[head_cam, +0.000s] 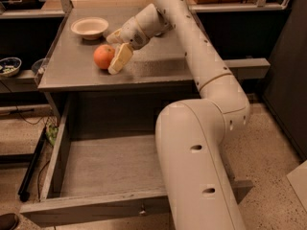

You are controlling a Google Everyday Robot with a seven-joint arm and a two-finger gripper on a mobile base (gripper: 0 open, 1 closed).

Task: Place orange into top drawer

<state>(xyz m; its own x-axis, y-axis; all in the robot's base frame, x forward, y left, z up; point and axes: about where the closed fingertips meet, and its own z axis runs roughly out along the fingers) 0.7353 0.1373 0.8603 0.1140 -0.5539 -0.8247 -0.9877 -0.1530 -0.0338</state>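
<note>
Tabletop [158, 67]: spread hand [116, 48] beside orange [102, 56], bowl [89, 27] behind; top drawer [105, 169] open.

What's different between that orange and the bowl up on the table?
The orange is a round, orange-red ball; the bowl is cream, shallow and open on top. The bowl is wider than the orange. The orange lies nearer the front edge, the bowl farther back. The open gripper sits right beside the orange, apart from the bowl. Both rest on the grey tabletop.
</note>
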